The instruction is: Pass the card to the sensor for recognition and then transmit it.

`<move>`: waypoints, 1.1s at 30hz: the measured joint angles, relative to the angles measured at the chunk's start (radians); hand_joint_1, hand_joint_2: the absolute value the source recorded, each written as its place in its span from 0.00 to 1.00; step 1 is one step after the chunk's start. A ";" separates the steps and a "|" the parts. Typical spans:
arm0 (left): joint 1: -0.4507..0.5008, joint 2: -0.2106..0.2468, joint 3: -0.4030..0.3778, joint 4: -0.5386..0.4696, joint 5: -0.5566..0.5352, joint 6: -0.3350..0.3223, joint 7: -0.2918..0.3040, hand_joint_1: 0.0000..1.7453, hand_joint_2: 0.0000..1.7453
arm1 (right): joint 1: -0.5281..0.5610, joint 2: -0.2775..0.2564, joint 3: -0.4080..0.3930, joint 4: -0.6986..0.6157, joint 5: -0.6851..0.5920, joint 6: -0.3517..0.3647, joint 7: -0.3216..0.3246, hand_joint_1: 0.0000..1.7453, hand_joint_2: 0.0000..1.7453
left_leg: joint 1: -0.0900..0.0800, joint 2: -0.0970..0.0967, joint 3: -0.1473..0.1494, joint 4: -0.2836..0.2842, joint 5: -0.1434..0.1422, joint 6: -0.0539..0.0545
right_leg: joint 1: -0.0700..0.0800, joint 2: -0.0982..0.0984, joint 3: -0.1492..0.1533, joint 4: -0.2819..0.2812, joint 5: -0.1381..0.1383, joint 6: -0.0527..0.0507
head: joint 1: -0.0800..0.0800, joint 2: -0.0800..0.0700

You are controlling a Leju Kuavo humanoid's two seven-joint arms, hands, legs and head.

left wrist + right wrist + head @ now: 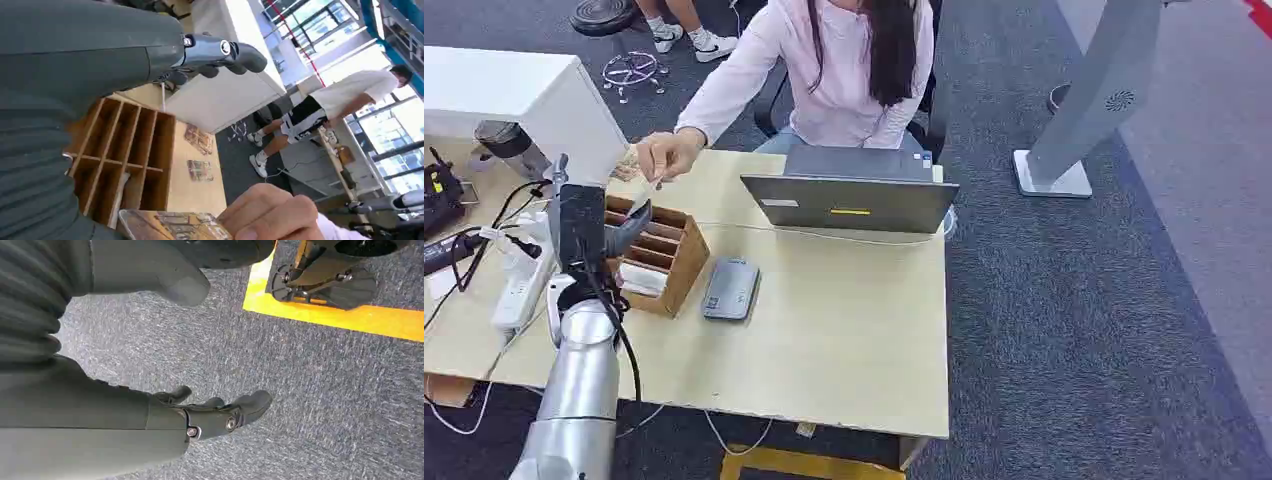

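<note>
My left hand [594,228] is raised over the wooden slotted card box [662,258], fingers apart and holding nothing; its dark fingers [220,52] reach past the box [125,145]. A person's hand [664,155] hovers just beyond the box and pinches a patterned card [170,226] between its fingers [272,215]. The flat grey sensor pad [731,288] lies on the table right of the box. My right hand [215,415] hangs over the grey carpet with its fingers spread and nothing in it.
A grey laptop [849,195] stands behind the sensor, with the person seated behind it. A white box [524,95], a power strip [521,285] and cables crowd the table's left side. Two more cards [200,155] lie on the tabletop [844,330].
</note>
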 joint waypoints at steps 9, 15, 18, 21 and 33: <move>-0.085 0.048 -0.141 0.115 -0.256 0.061 0.044 0.00 1.00 | -0.002 0.000 0.019 0.000 0.010 0.016 0.000 0.00 1.00 | 0.000 0.000 0.000 0.000 0.000 0.000 | 0.000 0.000 0.000 0.000 0.000 0.000 | 0.000 0.000; -0.147 0.086 -0.247 0.196 -0.446 0.108 0.075 0.00 1.00 | -0.003 0.000 0.035 0.000 0.018 0.026 0.002 0.00 1.00 | 0.000 0.000 0.000 0.000 0.001 0.000 | 0.000 0.000 0.000 0.000 0.001 -0.001 | 0.000 0.000; -0.179 0.103 -0.295 0.240 -0.536 0.130 0.089 0.00 1.00 | -0.004 0.000 0.043 0.000 0.021 0.032 0.003 0.00 1.00 | 0.000 0.000 0.000 0.000 0.001 0.000 | 0.000 0.000 0.000 0.000 0.001 -0.001 | 0.000 0.000; -0.212 0.122 -0.348 0.282 -0.628 0.151 0.106 0.00 1.00 | -0.005 0.000 0.053 0.000 0.024 0.036 0.003 0.00 1.00 | 0.000 0.000 0.000 0.000 0.001 0.000 | 0.000 0.000 0.000 0.000 0.001 -0.001 | 0.000 0.000; -0.256 0.161 -0.436 0.362 -0.787 0.193 0.123 1.00 1.00 | -0.006 0.000 0.070 0.005 0.033 0.049 0.005 0.00 1.00 | 0.000 0.000 0.000 0.000 0.001 0.000 | 0.000 0.000 0.000 0.001 0.001 -0.001 | 0.000 0.000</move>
